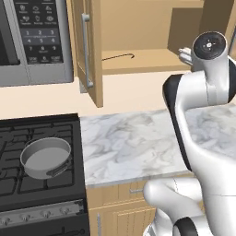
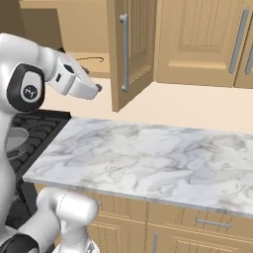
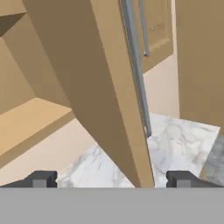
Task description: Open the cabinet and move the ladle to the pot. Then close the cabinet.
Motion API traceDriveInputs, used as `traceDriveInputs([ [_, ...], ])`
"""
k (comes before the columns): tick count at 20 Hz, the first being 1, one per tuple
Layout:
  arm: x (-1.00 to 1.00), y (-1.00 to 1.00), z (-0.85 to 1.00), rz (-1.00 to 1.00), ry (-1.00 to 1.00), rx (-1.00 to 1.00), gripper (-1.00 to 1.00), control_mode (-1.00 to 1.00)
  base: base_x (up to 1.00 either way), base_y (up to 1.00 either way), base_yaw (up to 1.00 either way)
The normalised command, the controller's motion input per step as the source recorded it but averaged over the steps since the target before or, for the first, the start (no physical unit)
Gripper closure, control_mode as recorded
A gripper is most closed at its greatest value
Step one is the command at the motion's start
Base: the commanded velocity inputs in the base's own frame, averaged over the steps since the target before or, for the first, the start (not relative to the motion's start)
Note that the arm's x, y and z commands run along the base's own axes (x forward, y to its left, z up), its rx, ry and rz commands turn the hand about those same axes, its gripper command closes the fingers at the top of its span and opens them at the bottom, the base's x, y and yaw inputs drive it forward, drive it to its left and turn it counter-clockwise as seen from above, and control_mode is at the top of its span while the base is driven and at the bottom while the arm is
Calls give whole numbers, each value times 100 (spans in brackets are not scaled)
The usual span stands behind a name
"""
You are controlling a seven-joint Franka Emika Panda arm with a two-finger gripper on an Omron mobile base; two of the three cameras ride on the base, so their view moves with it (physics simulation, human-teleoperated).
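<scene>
I have the cabinet (image 1: 138, 41) standing open in front of me: its left door (image 1: 87, 50) swings out toward the stove side, and its right door (image 2: 129, 49) juts out over the counter, each with a long vertical silver bar handle. From the left base view I see the ladle (image 1: 117, 57) lying flat on the cabinet's bottom shelf, its thin dark wire handle stretched along the shelf near the front edge, toward the left half of the opening. It shows again in the right base view, on the same shelf just behind my arm.

My gripper (image 3: 111, 180) is up at the level of the shelf, near the right door. In the hand view its two dark fingertips (image 3: 40, 179) stand wide apart with nothing between them; the edge of the open door runs down the middle of that view, with the shelf to one side and the marble counter (image 1: 133, 143) below. The hand touches neither the door nor the ladle as far as I can tell.

The pot (image 1: 46, 157) sits on the black stove (image 1: 27, 184), on a front burner left of the counter, its short dark handle pointing toward the counter. The grey microwave (image 1: 34, 39) hangs above the stove, beside the left door.
</scene>
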Motion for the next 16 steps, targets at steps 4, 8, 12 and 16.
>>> traceDriveInputs([
  [4, -6, 83, 13, 43, 14, 18, -100, -100, 0, 0, 0],
  [8, 0, 86, 24, 53, 14, 15, -100, -100, 0, 0, 0],
  [12, 12, 70, 27, 51, 6, 9, -100, -100, 0, 0, 0],
  [16, 31, 58, 2, 44, 0, 3, -100, -100, 0, 0, 0],
])
